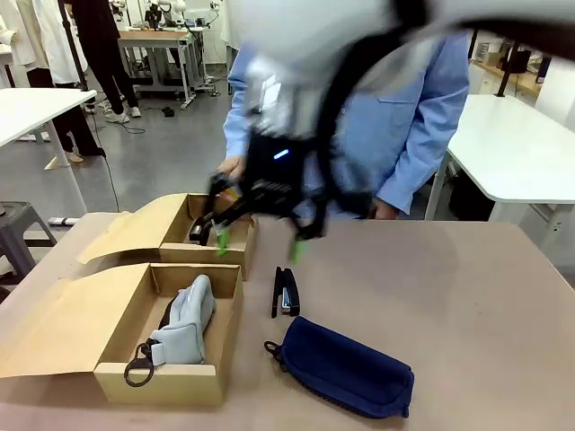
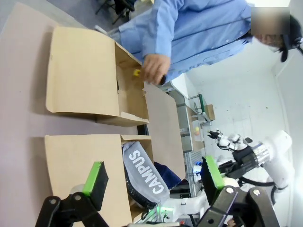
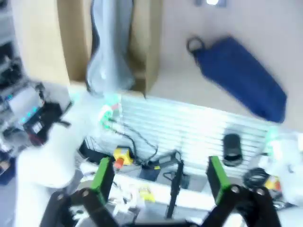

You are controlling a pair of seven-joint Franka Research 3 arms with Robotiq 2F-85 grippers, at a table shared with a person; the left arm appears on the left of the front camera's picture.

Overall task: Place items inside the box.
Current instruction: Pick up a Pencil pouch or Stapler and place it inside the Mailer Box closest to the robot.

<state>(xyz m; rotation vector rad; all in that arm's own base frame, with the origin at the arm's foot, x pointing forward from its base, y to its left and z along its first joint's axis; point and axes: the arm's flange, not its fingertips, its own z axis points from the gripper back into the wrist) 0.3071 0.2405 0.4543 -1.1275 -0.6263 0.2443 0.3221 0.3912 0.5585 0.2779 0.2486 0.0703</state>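
Two open cardboard boxes stand at the table's left. The near box [image 1: 162, 384] [image 2: 71, 161] [image 3: 40, 42] holds a light blue pouch [image 1: 186, 321] [image 2: 144, 172] [image 3: 109, 52]. A black stapler [image 1: 286, 292] and a navy pouch [image 1: 346, 368] [image 3: 244, 78] lie on the table to its right. My right gripper [image 1: 259, 244] [image 3: 161, 182], blurred, hangs open and empty high over my side of the table. The person's hand [image 2: 154, 68] holds a small yellow item [image 2: 137, 72] at the far box's far side. My left gripper [image 2: 154, 177] is open and empty, off the near box's side.
The person in a blue shirt [image 1: 404, 117] stands at the table's far edge. Both boxes' flaps [image 1: 54, 332] spread out to the left. Bare tabletop [image 1: 449, 287] lies right of the stapler and navy pouch. White tables stand behind.
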